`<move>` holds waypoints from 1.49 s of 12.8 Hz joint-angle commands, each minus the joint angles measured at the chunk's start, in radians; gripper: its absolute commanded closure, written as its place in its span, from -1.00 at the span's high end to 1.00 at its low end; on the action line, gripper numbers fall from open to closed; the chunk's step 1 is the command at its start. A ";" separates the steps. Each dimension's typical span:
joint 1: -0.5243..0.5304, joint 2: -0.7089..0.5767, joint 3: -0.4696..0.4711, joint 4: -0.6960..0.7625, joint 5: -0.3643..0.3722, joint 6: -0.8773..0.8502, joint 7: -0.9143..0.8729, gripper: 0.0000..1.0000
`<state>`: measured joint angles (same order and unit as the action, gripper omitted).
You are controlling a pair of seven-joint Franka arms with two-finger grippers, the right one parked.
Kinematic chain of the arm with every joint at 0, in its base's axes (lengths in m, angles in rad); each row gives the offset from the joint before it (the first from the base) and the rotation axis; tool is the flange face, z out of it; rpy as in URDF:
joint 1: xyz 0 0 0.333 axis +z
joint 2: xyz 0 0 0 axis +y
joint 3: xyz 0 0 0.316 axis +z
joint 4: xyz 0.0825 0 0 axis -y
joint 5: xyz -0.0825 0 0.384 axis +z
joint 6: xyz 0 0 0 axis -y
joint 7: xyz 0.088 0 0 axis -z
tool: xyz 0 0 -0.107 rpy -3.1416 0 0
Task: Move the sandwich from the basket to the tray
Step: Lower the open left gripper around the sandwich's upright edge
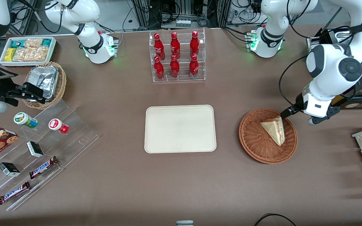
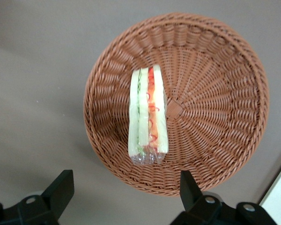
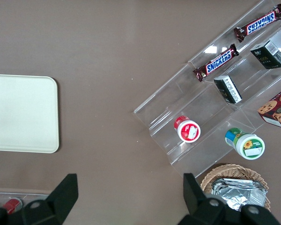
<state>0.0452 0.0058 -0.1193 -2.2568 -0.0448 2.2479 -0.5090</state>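
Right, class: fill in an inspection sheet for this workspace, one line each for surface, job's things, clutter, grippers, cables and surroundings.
Surface: brown table, flat, no spills seen.
Job's things: sandwich lies in the basket; tray bare, beside the basket toward the parked arm's end.
Clutter: rack of red bottles; clear stepped stand with Snickers bars and small cups; foil basket; snack bin.
Grippers: gripper open, hovering above the basket's rim, fingers apart, touching nothing.
Cables: black cable loops beside the working arm.
Surroundings: cabling and racks at the table's edge farthest from the camera.
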 commanded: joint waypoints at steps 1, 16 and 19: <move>-0.001 0.023 -0.008 -0.012 -0.015 0.045 -0.037 1.00; -0.002 0.187 -0.045 -0.017 -0.018 0.248 -0.100 1.00; -0.002 0.197 -0.045 -0.017 -0.018 0.259 -0.100 0.98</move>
<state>0.0442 0.1969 -0.1617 -2.2704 -0.0455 2.4837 -0.5989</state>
